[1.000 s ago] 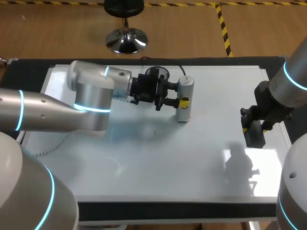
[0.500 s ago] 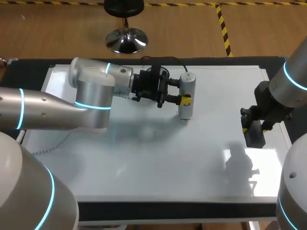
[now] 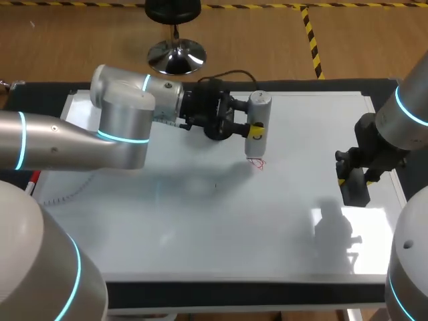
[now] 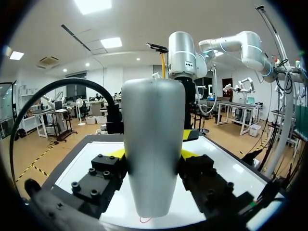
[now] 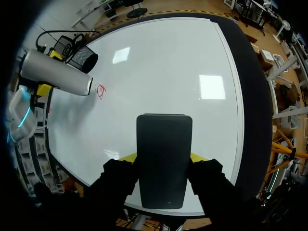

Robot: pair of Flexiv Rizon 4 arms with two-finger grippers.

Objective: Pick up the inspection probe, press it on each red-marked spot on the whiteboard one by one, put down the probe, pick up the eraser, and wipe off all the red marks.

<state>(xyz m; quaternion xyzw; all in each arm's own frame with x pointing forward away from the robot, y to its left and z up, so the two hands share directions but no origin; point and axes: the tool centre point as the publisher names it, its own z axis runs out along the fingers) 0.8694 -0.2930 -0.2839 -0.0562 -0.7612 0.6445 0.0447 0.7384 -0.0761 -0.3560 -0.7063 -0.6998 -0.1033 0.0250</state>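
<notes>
L jaws grip probe (image 3: 257, 127) over red mark (image 3: 259, 163), R jaws grip eraser (image 5: 161, 163); tilted press may miss mark.

A black tabletop (image 3: 221, 292) is showing as a dark border all around, and a small red object (image 3: 32, 179) is peeking out near its left edge.

Nothing written could be read: the inspection probe (image 3: 257, 127) showed a plain grey body, the eraser (image 5: 161, 159) a blank black face, and the whiteboard (image 3: 221, 227) carried only a red scribble (image 3: 257, 162) in its far half, no legible character.
</notes>
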